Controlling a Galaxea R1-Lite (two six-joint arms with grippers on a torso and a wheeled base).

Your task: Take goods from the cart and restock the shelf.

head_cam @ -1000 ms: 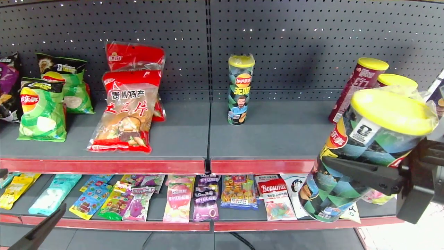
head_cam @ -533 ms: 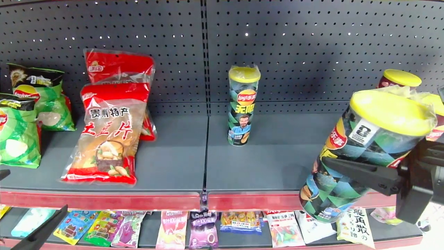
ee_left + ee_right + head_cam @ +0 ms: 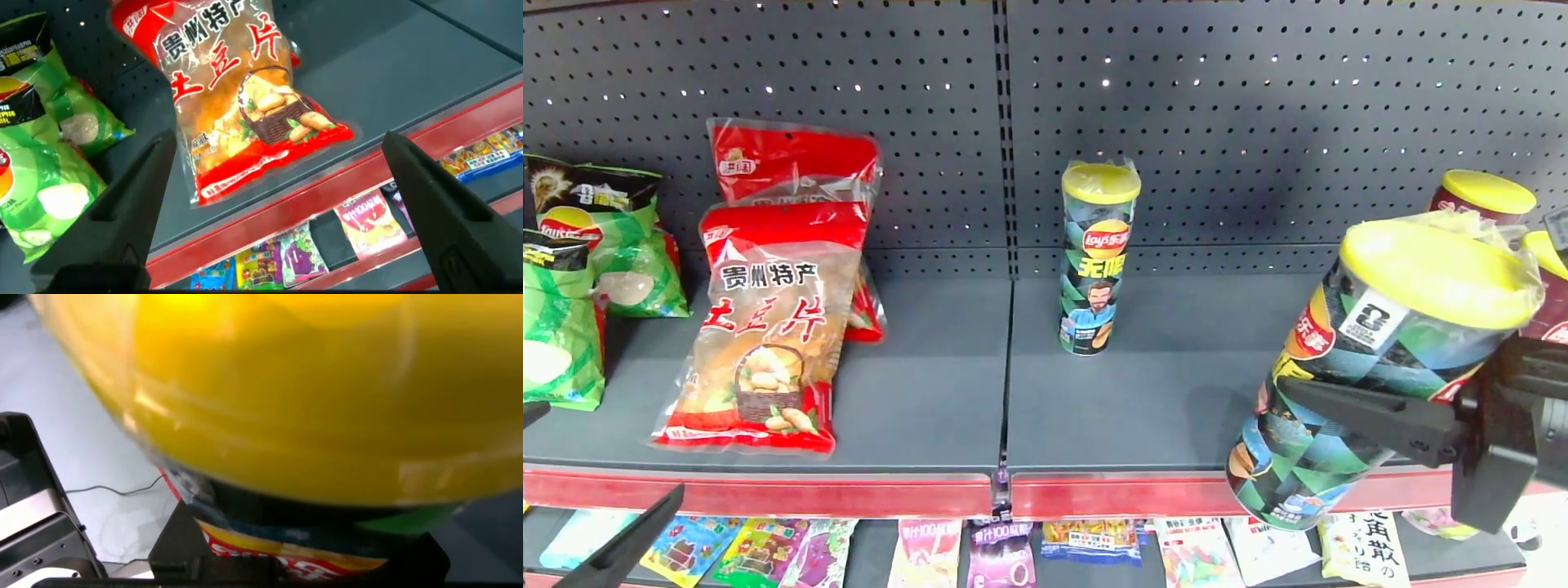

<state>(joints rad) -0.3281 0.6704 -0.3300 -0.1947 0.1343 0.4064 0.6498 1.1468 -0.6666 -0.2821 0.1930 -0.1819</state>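
Right gripper point(image 3: 1380, 371): jaws gripping chip can point(image 3: 1396, 318).
Left gripper point(image 3: 277, 140): jaws wide apart.
Shelf cans point(image 3: 1097, 261): we count three.
Red bags point(image 3: 768, 343): two.

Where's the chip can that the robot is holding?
Head view, right side: the held chip can sits tilted in the right pincer, before the upper shelf's red front edge, to the right of the upright can standing mid-shelf.
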